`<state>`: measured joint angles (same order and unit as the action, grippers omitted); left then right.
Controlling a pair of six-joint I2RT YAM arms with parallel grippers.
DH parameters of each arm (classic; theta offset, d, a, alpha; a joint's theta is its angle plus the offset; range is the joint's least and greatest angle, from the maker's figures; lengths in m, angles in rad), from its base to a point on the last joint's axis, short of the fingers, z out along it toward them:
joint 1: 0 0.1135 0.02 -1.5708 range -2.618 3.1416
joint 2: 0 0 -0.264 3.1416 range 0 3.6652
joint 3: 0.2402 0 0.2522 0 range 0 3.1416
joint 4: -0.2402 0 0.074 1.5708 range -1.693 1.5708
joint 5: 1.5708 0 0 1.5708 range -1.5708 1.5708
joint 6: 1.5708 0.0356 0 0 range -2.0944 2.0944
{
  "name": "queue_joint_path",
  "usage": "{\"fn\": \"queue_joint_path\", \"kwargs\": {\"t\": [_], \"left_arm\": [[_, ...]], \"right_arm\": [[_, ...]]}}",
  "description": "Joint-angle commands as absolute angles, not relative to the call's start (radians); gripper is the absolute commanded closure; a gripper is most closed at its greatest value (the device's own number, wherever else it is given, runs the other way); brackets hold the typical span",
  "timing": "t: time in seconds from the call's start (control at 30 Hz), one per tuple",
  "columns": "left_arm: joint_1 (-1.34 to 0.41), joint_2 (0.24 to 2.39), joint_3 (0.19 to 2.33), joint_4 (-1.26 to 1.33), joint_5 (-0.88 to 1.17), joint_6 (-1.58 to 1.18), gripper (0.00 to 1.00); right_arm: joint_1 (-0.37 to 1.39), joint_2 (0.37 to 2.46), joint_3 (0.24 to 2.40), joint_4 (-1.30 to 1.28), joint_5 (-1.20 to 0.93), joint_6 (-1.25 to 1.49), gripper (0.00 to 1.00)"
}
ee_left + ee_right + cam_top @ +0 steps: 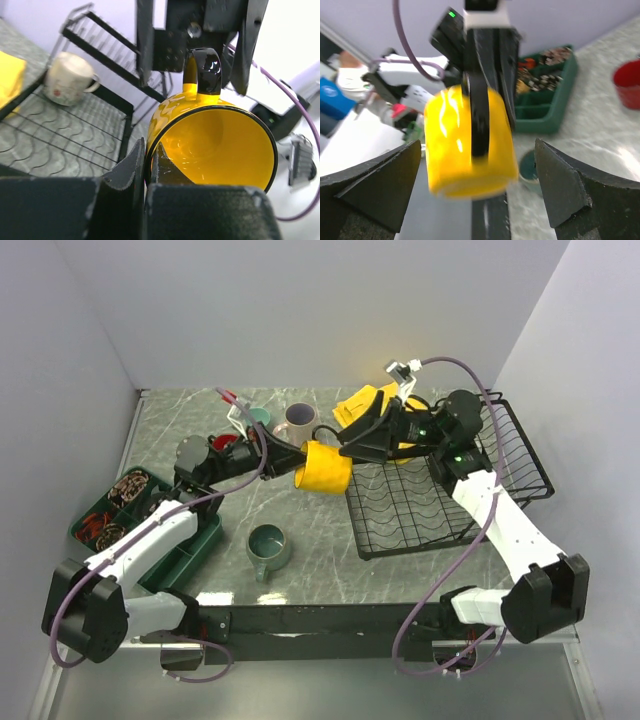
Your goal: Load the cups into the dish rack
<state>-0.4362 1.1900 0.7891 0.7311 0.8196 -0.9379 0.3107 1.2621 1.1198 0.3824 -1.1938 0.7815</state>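
The fingers (125, 175) of my left claw (148, 157) are matt, rough black plastic. The yellow mug (220, 145) is glossy glazed ceramic (black handle too), and the dish rack (410, 505) is black coated wire.

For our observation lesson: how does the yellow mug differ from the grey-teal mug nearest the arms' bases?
The yellow mug has a black handle; the grey-teal mug is one dull colour throughout. The yellow mug is tipped on its side in the air; the grey-teal mug stands upright on the table. The left fingers pinch the yellow mug's rim; nothing touches the grey-teal mug. Both have handles, and neither is in the dish rack.
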Motion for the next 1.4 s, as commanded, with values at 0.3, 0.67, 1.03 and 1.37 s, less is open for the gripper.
{"fn": "queue_joint_path", "kwargs": {"t": [0.3,0.67,1.03,1.37], "left_arm": [[-0.479,1.173,0.822,0.888,0.715,-0.974,0.99],[-0.512,1.198,0.824,0.853,0.670,-0.945,0.99],[-0.543,1.244,0.851,0.804,0.658,-0.933,0.92],[-0.545,1.235,0.818,0.724,0.683,-0.934,0.47]], "right_arm": [[0.396,1.301,1.114,0.675,-1.124,1.080,0.21],[0.411,1.333,1.138,0.680,-1.111,1.100,0.58],[0.414,1.281,1.128,0.503,-1.128,0.901,1.00],[0.354,1.207,1.057,0.419,-1.097,0.802,1.00]]}}
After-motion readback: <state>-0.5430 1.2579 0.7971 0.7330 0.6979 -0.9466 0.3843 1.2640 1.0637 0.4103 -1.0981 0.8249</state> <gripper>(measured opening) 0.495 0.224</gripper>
